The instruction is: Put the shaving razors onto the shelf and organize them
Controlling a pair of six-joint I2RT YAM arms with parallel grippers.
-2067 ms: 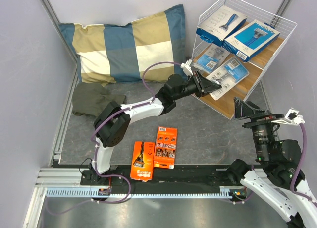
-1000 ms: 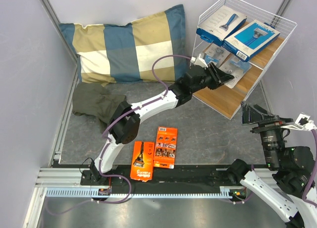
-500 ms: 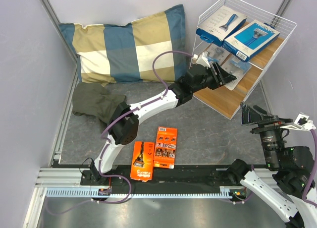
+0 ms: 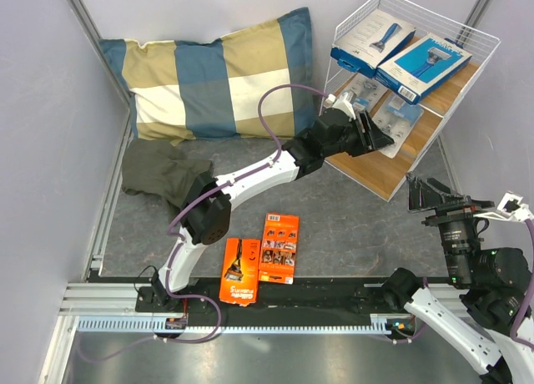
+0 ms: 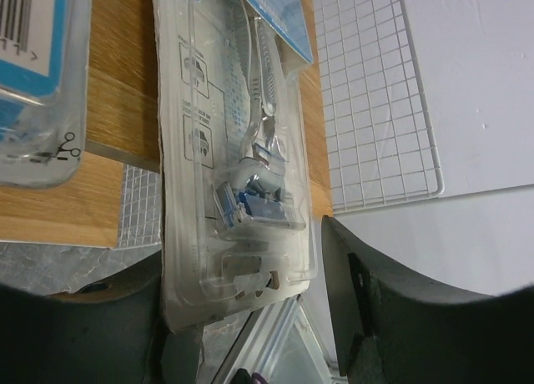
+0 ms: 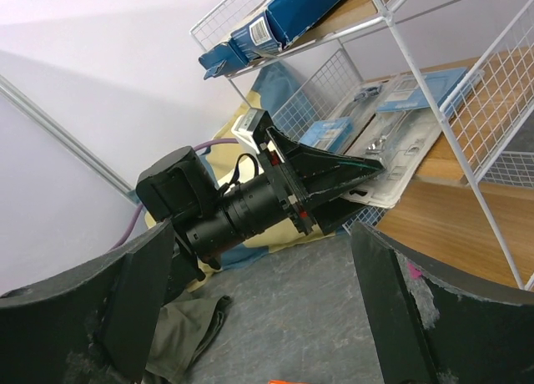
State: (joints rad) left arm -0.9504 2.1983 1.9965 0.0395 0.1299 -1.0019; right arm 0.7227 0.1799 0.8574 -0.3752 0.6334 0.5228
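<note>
With the left gripper (image 4: 373, 133) parted around the blister pack (image 5: 242, 150), which lies on the middle board of the shelf (image 4: 392, 171) at far right, near end overhanging, it should draw straight back without snagging, while the right gripper (image 6: 259, 238) hangs wide open, empty.

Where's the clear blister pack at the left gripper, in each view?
Top external: clear blister pack upper right, on the shelf, middle board, at the left gripper.
Left wrist: pack centre, between the jaws.
Right wrist: pack right of centre.
Shared landmark: white wire shelf.
</note>
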